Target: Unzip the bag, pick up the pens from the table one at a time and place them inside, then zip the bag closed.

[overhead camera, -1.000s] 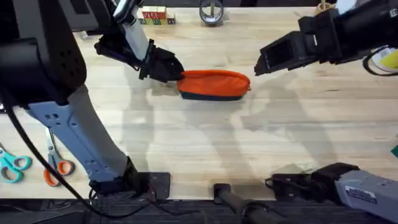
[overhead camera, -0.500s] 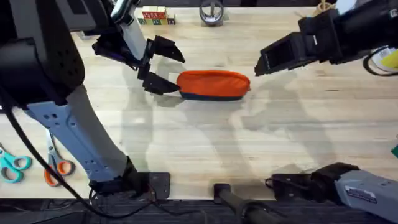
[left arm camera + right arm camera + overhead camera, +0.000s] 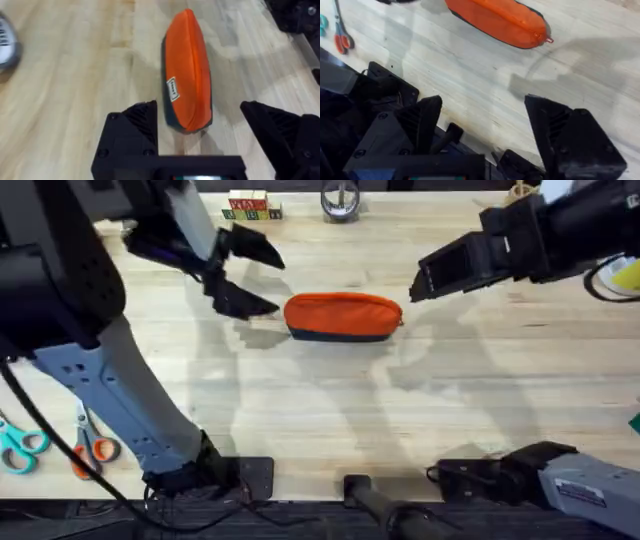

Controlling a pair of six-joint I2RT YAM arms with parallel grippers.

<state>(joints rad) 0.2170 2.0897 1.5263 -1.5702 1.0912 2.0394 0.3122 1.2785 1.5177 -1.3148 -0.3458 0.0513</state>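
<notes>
Your orange bag (image 3: pixel 343 315) is lying zipped, navy underside showing, on the surface (image 3: pixel 400 410); your left hand (image 3: pixel 247 275) and right hand (image 3: pixel 482 120) are gaping, both empty.

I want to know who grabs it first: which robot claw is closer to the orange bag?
Left. The left gripper hangs open just off the bag's left end. The right gripper is open too, off its right end, slightly farther.

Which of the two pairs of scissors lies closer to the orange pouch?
The orange-handled scissors lie closer to the pouch. The teal-handled scissors sit farther out, at the table's left edge, beside them.
</notes>
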